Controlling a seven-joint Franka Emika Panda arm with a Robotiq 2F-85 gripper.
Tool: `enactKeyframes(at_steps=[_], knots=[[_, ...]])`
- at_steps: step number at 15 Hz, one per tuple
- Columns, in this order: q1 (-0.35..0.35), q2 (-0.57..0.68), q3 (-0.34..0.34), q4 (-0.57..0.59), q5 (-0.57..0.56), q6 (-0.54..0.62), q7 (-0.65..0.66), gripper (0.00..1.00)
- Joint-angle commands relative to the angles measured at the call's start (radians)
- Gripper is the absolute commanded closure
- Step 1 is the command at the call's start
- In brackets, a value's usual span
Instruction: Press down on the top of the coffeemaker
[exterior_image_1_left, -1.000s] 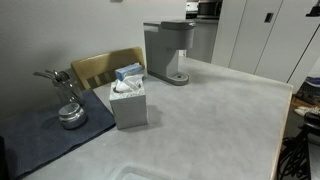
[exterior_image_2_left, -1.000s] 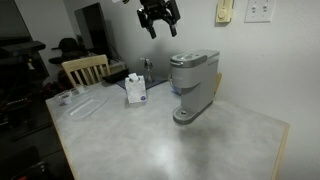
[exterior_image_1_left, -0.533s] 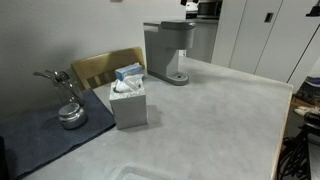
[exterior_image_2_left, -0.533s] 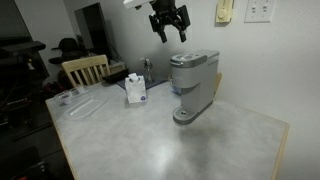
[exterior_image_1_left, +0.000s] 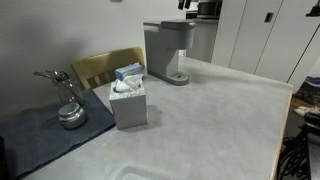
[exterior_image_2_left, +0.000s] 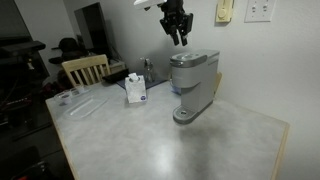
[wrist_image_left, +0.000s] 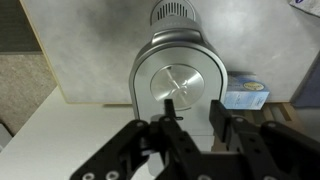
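The coffeemaker (exterior_image_1_left: 167, 50) (exterior_image_2_left: 193, 80) stands upright at the far side of the grey table, a tall grey box with a darker flat top. My gripper (exterior_image_2_left: 180, 40) hangs in the air just above the rear of that top, not touching it, and points down. The wrist view looks straight down on the machine's top (wrist_image_left: 180, 85), with the round silver drip tray (wrist_image_left: 177, 14) beyond it. My gripper (wrist_image_left: 192, 103) is partly closed there. A narrow gap remains between the black fingers and nothing is in it.
A grey tissue box (exterior_image_1_left: 129, 100) (exterior_image_2_left: 136, 88) (wrist_image_left: 245, 97) stands beside the coffeemaker. A shiny metal pot piece (exterior_image_1_left: 68, 110) rests on a dark cloth (exterior_image_1_left: 40, 135). A wooden chair (exterior_image_1_left: 105, 65) (exterior_image_2_left: 82, 68) stands at the table's edge, near a clear tray (exterior_image_2_left: 80, 105).
My gripper has moved sideways through the air to above the coffeemaker's top and dropped a little. Its fingers have drawn closer together.
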Motion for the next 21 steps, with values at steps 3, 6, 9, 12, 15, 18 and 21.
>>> enactKeyframes(at_steps=[3,6,9,12,15,18,21], knots=[[-0.021,0.074,0.01,0.101,0.037,-0.022,0.017,0.99],[-0.023,0.098,0.002,0.111,0.024,-0.024,0.052,1.0],[-0.024,0.112,-0.004,0.11,0.012,-0.033,0.082,1.0],[-0.025,0.117,-0.007,0.105,0.008,-0.053,0.104,1.0],[-0.029,0.12,-0.001,0.117,0.024,-0.099,0.12,1.0],[-0.035,0.121,0.004,0.122,0.046,-0.117,0.122,1.0],[-0.039,0.121,0.008,0.106,0.073,-0.104,0.115,1.0]])
